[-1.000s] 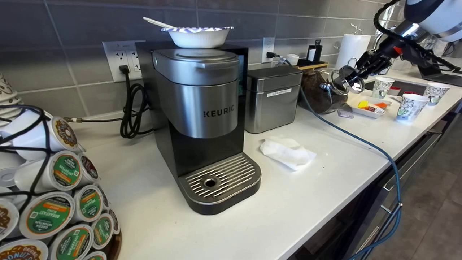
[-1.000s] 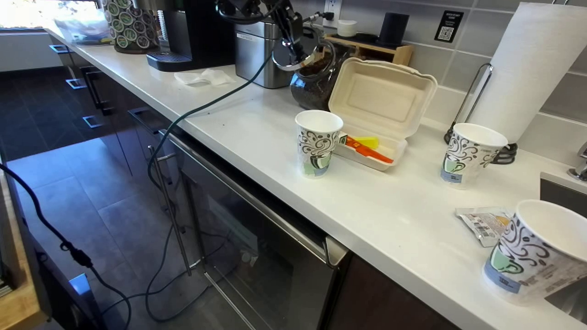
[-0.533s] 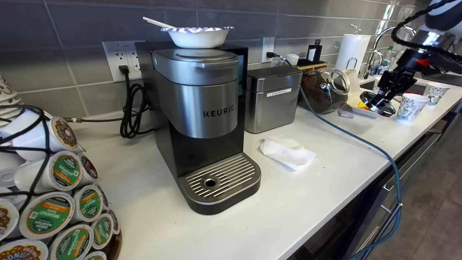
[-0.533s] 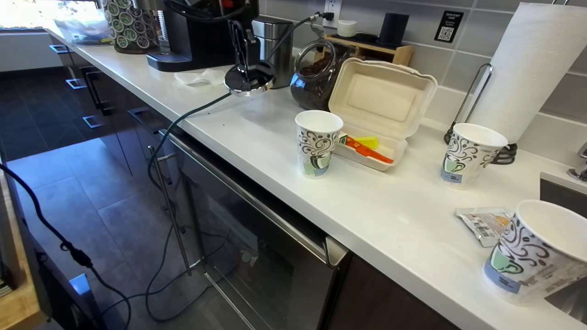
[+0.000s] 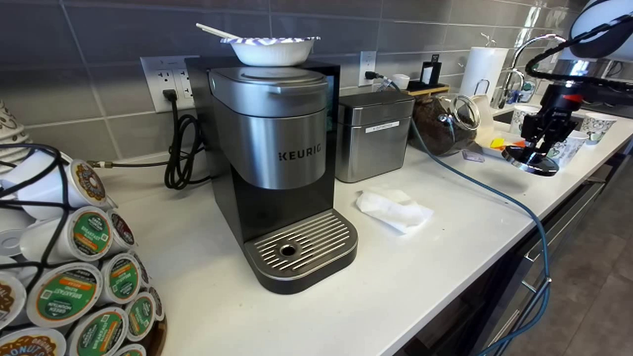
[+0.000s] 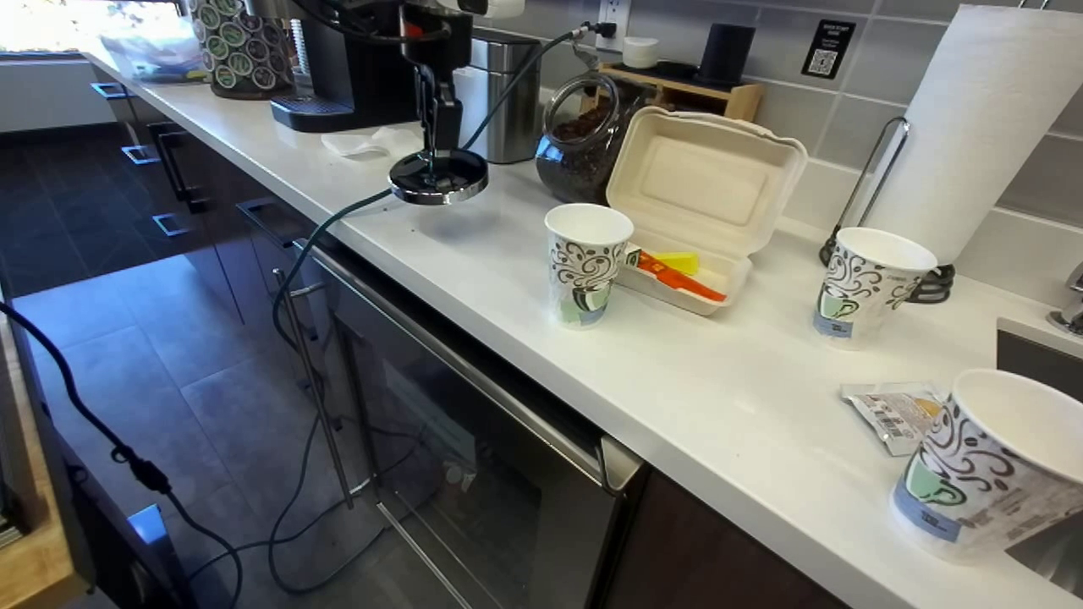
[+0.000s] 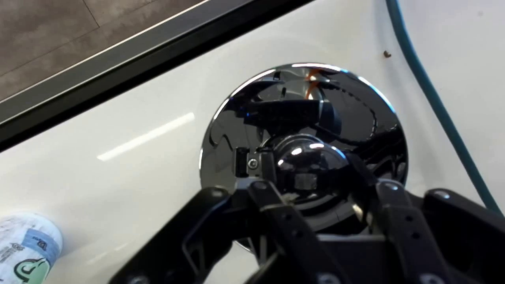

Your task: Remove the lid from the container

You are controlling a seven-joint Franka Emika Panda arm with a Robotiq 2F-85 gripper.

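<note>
A glass jar of dark brown contents (image 5: 435, 126) leans on the counter; its round mouth is uncovered, and it also shows in an exterior view (image 6: 584, 173). My gripper (image 7: 309, 169) is shut on the knob of a round chrome lid (image 7: 236, 118). In both exterior views the gripper (image 5: 539, 146) (image 6: 436, 152) points down and holds the lid (image 5: 529, 162) (image 6: 440, 193) roughly level, a little above the counter, apart from the jar. A pale tub (image 6: 736, 283) with yellow and orange-red packets stands open beside the jar, its hinged cover raised.
A patterned paper cup (image 6: 584, 262) stands near the lid, with more cups toward the sink. A blue cable (image 5: 494, 190) crosses the counter. The metal canister (image 5: 376, 138), coffee maker (image 5: 277, 153) and crumpled tissue (image 5: 395, 210) are nearby. The counter's front edge (image 5: 494, 254) is close.
The lid was tilted near the jar's mouth a second ago. My gripper has carried it away toward the counter's front, turned it level and lowered it.
</note>
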